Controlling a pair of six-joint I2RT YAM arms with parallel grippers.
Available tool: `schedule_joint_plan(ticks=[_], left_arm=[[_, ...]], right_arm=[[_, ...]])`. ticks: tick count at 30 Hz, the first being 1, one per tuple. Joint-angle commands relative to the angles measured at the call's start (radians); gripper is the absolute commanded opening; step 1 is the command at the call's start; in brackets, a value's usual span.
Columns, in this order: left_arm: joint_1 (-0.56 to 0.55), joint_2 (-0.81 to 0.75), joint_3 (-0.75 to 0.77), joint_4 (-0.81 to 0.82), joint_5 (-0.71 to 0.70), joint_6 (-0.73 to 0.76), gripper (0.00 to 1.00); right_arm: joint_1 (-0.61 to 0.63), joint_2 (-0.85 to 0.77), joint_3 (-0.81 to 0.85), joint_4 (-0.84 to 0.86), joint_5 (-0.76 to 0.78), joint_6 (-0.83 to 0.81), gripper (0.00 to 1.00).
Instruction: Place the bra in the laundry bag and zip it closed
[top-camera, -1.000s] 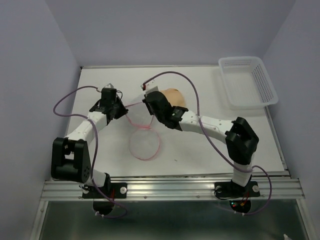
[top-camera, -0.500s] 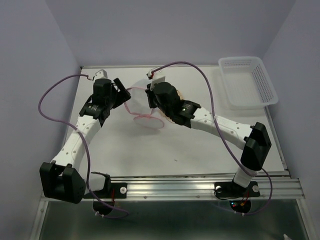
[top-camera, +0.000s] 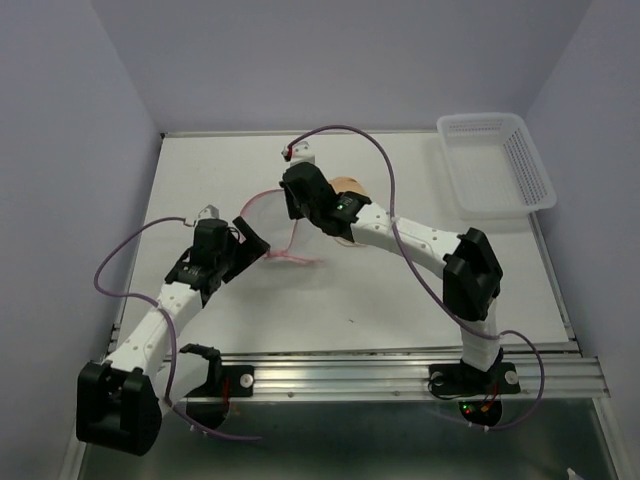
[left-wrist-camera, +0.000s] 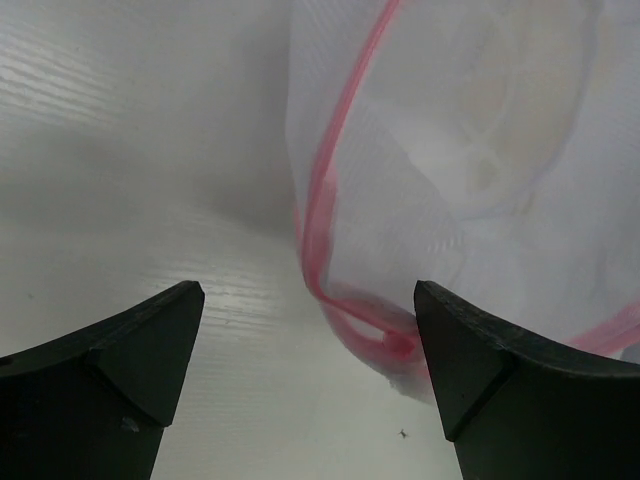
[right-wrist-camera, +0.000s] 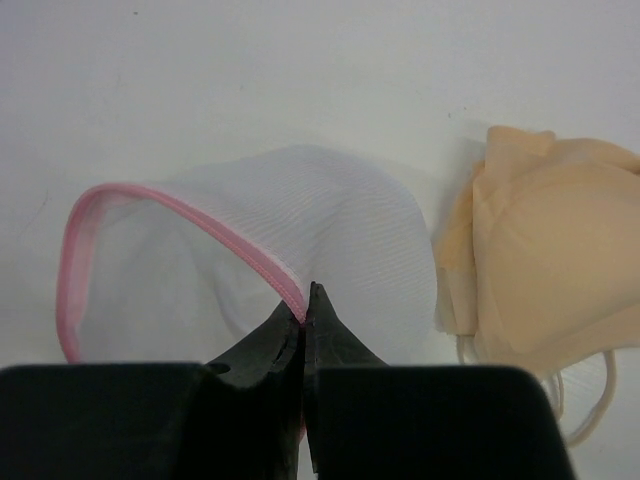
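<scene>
**Q:** Surface and room?
**A:** I read a matte white tabletop (top-camera: 400, 300) boxed in by pale lavender walls (top-camera: 60, 150). A rectangular white plastic lattice basket (top-camera: 536, 170) sits at 2 o'clock.
**Q:** Task items, end effectors?
**A:** The round translucent white mesh laundry bag (right-wrist-camera: 300, 230) is just 11 o'clock of centre, its pink rim pinched by the right gripper (right-wrist-camera: 305, 300). The soft tan-peach bra (right-wrist-camera: 545, 260) lies outside it, at the bag's 2 o'clock. The left gripper (left-wrist-camera: 308, 295) is spread at the bag's 8 o'clock, gripping nothing.
</scene>
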Motion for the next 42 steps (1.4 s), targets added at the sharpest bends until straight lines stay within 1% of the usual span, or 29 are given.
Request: schedule_joint_plan(ticks=[1, 5, 7, 9, 10, 18, 21, 22, 24, 25, 26, 27, 28, 29, 30, 32, 33, 34, 35, 36, 37, 38, 40, 41, 42], left_arm=[[-0.006, -0.149, -0.078, 0.077, 0.010, -0.105, 0.99], [-0.009, -0.209, -0.152, 0.115, 0.024, -0.169, 0.99], [-0.021, -0.222, -0.187, 0.147, 0.015, -0.219, 0.99], [-0.026, -0.230, -0.216, 0.190, 0.010, -0.249, 0.99], [-0.027, -0.235, -0.241, 0.251, 0.015, -0.275, 0.99], [-0.051, -0.163, -0.275, 0.358, -0.036, -0.341, 0.97], [-0.052, -0.118, -0.285, 0.434, -0.047, -0.327, 0.85], [-0.052, -0.088, -0.270, 0.437, -0.050, -0.318, 0.73], [-0.052, -0.058, -0.250, 0.433, -0.041, -0.290, 0.55], [-0.054, -0.042, -0.239, 0.434, -0.025, -0.290, 0.37], [-0.055, -0.037, -0.238, 0.437, -0.018, -0.292, 0.28], [-0.055, -0.040, -0.230, 0.430, -0.013, -0.290, 0.07], [-0.055, -0.051, -0.225, 0.418, -0.007, -0.290, 0.00], [-0.055, -0.066, -0.222, 0.408, -0.001, -0.284, 0.00], [-0.055, -0.087, -0.218, 0.364, -0.004, -0.278, 0.00], [-0.057, -0.155, -0.164, 0.277, -0.050, -0.249, 0.00], [-0.057, -0.187, -0.135, 0.159, -0.095, -0.237, 0.00], [-0.055, -0.195, -0.097, 0.101, -0.125, -0.223, 0.00], [-0.057, -0.199, -0.015, 0.056, -0.177, -0.192, 0.00], [-0.057, -0.199, 0.023, -0.010, -0.197, -0.178, 0.00], [-0.057, -0.186, 0.096, -0.029, -0.220, -0.163, 0.00], [-0.058, -0.172, 0.130, -0.039, -0.241, -0.128, 0.00], [-0.057, -0.117, 0.195, -0.090, -0.251, -0.097, 0.00], [-0.058, -0.097, 0.246, -0.113, -0.248, -0.085, 0.00], [-0.057, -0.078, 0.267, -0.160, -0.245, -0.070, 0.00]], right_arm=[[-0.008, 0.008, 0.082, -0.003, 0.033, 0.020, 0.01], [-0.008, 0.016, 0.083, -0.011, 0.007, 0.034, 0.01], [-0.008, 0.011, 0.076, -0.009, -0.032, 0.039, 0.01], [-0.008, 0.006, 0.055, 0.001, -0.063, 0.046, 0.01], [-0.008, 0.002, 0.046, 0.007, -0.069, 0.049, 0.01], [-0.008, -0.009, 0.018, 0.027, -0.094, 0.085, 0.01], [-0.008, -0.020, 0.003, 0.035, -0.108, 0.086, 0.01], [-0.008, -0.020, 0.001, 0.035, -0.109, 0.086, 0.01], [-0.008, -0.026, -0.008, 0.035, -0.093, 0.092, 0.01], [-0.008, -0.030, -0.013, 0.035, -0.085, 0.094, 0.01], [-0.008, -0.032, -0.011, 0.035, -0.077, 0.094, 0.01], [-0.008, -0.033, -0.010, 0.035, -0.051, 0.089, 0.01], [-0.008, -0.035, -0.008, 0.035, -0.033, 0.086, 0.01], [-0.008, -0.038, -0.003, 0.034, -0.011, 0.077, 0.01], [-0.008, -0.041, -0.002, 0.035, 0.042, 0.060, 0.01], [-0.008, -0.050, 0.012, 0.035, 0.104, 0.019, 0.01], [-0.008, -0.056, 0.017, 0.037, 0.151, 0.011, 0.01], [-0.008, -0.061, 0.024, 0.037, 0.165, 0.000, 0.01], [-0.008, -0.067, 0.047, 0.037, 0.167, -0.023, 0.02], [-0.008, -0.072, 0.055, 0.038, 0.153, -0.026, 0.02], [-0.008, -0.076, 0.064, 0.041, 0.136, -0.033, 0.03], [-0.008, -0.084, 0.081, 0.043, 0.119, -0.038, 0.03], [-0.008, -0.096, 0.081, 0.044, 0.104, -0.040, 0.03], [-0.008, -0.115, 0.064, 0.044, 0.110, -0.032, 0.03], [-0.008, -0.124, 0.046, 0.044, 0.131, -0.027, 0.03]])
